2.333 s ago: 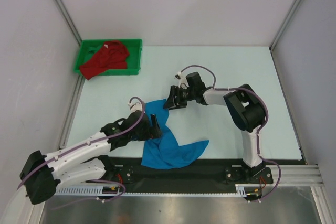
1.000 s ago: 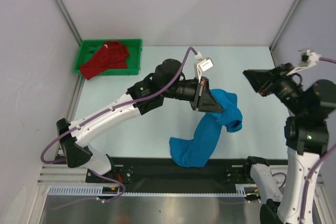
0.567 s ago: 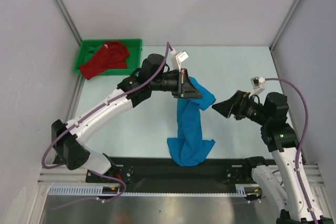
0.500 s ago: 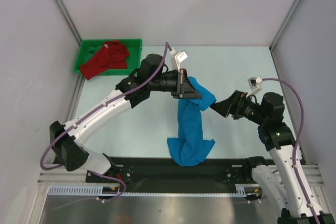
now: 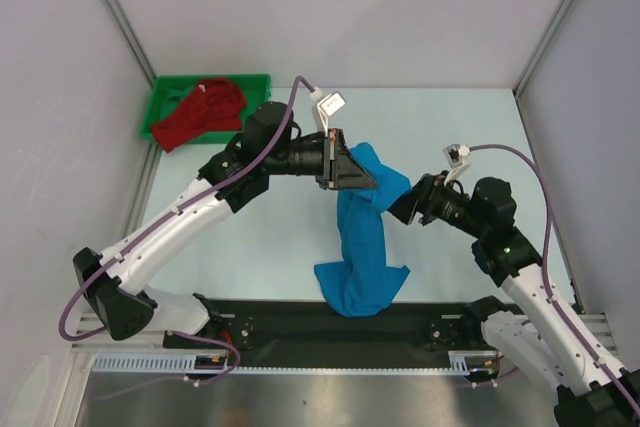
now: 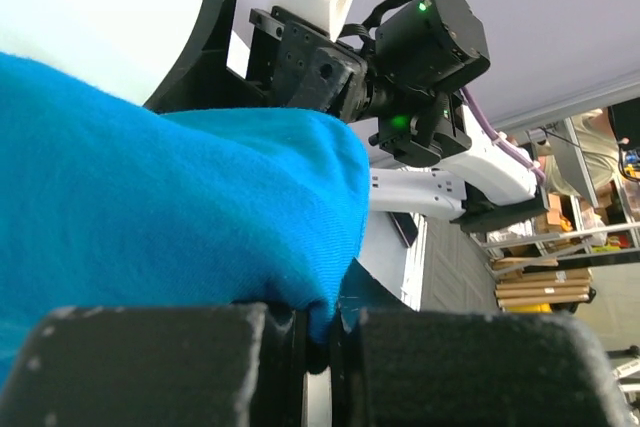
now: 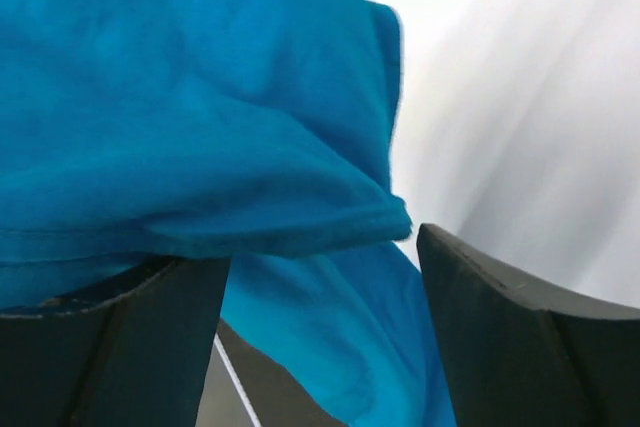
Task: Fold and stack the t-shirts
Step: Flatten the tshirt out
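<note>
The blue t-shirt (image 5: pixel 362 237) hangs in a bunched strip, its lower end heaped on the table's near edge. My left gripper (image 5: pixel 348 169) holds its top corner in the air, shut on the cloth. In the left wrist view a fold of the blue t-shirt (image 6: pixel 150 207) is pinched between the pads of that gripper (image 6: pixel 322 337). My right gripper (image 5: pixel 403 207) is open at the raised shirt's right edge. In the right wrist view a hem of the blue t-shirt (image 7: pixel 200 107) lies between that gripper's (image 7: pixel 315 262) spread fingers. The red t-shirt (image 5: pixel 205 110) lies crumpled in the tray.
The green plastic tray (image 5: pixel 256 87) stands at the table's far left corner. Aluminium posts and grey walls close in the table (image 5: pixel 480 137) on the left, right and back. A black strip (image 5: pixel 300 322) with the arm bases runs along the near edge.
My right arm has come down and left from the right wall to the shirt, and its jaws have opened. My left arm has carried the held corner to the left.
</note>
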{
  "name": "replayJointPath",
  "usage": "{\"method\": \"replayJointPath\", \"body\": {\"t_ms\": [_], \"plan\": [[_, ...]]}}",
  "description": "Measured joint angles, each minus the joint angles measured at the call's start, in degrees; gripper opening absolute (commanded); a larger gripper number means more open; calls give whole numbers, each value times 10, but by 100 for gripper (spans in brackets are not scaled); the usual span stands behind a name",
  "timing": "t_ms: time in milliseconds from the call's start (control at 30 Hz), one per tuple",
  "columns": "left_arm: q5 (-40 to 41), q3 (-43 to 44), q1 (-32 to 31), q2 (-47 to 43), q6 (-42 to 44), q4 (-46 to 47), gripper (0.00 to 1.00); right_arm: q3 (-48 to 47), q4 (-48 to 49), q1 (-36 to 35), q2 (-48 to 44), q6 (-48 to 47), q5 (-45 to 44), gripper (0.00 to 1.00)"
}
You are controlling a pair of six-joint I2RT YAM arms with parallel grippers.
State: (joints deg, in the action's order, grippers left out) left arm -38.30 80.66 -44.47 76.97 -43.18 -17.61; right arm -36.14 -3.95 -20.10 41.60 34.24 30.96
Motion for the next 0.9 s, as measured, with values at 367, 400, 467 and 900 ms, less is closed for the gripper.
{"method": "replayJointPath", "body": {"t_ms": [367,400,467,900], "plan": [[-53,0,9,-7,3,-8,0,-153,-62,-16,29,-103,-136,0],[-59,0,13,-11,7,-12,0,-183,-76,-16,30,-115,-155,0],[-73,3,21,-18,12,-19,0,-247,-104,-16,27,-139,-200,0],[-175,151,-46,83,-115,212,0,-597,-176,-21,46,-268,-353,0]]}}
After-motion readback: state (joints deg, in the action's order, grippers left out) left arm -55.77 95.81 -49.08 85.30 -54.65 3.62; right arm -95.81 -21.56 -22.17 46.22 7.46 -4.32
